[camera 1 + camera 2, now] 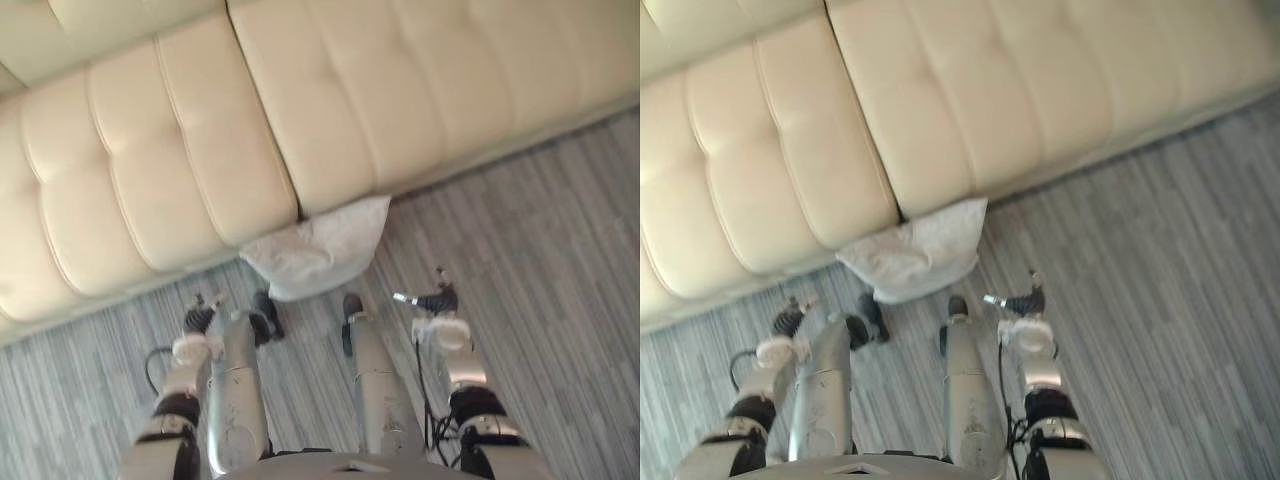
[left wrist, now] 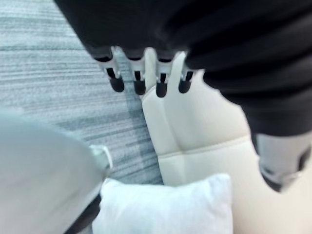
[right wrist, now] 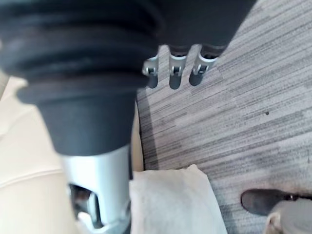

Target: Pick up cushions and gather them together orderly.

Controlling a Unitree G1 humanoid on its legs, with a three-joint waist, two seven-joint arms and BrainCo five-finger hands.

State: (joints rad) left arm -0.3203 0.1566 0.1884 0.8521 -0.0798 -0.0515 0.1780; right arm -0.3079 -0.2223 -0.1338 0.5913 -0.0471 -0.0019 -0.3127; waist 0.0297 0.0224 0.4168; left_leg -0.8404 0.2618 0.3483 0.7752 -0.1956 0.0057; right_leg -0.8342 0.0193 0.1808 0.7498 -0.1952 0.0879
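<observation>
The floor (image 1: pixel 530 240) is grey carpet with fine pale streaks. A cream sofa (image 1: pixel 200 140) stands on it. One white cushion (image 1: pixel 320 250) stands on the carpet, leaning against the sofa's front edge below the seam between two seat sections.

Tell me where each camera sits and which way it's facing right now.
Left eye view: on the head, looking down at the sofa and the cushion on the floor at its foot; left robot hand and right robot hand hang low in view.
Right eye view: same head, slightly aside, same scene.
Left wrist view: along its open fingers toward floor, sofa, cushion.
Right wrist view: along its open fingers toward the same.
Shared: all four show the cushion by the sofa.
</observation>
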